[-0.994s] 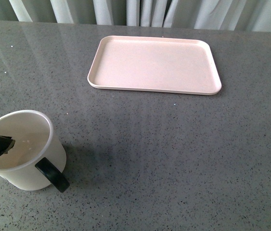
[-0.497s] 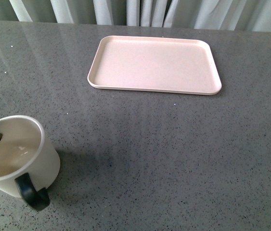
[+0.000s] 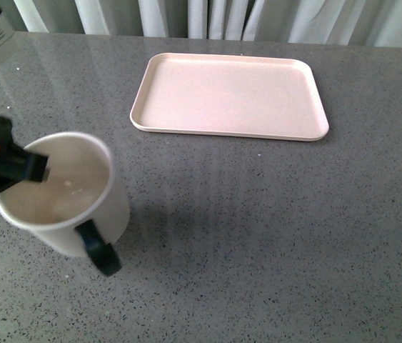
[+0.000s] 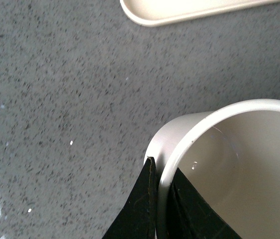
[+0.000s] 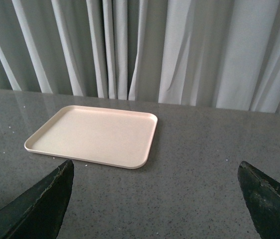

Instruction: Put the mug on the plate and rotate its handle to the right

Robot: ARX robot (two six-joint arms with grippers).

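The cream-white mug (image 3: 65,196) hangs tilted above the grey table at the near left, its mouth toward the camera. Its black handle (image 3: 99,251) points toward me, low on its near side. The smiley face is hidden. My left gripper (image 3: 33,170) is shut on the mug's rim, one finger inside and one outside; the left wrist view shows the fingers (image 4: 140,209) pinching the rim of the mug (image 4: 179,137). The pale pink plate (image 3: 230,96) lies empty at the far middle, well apart from the mug. My right gripper (image 5: 157,199) is open, facing the plate (image 5: 96,135).
The grey speckled table (image 3: 272,229) stretches between the mug and the plate. White curtains (image 5: 179,50) hang behind the table's far edge. A corner of the plate (image 4: 179,10) shows in the left wrist view.
My left gripper has lifted the mug off the table and carried it up and to the right, toward the plate. The handle has swung back toward the mug's right near side.
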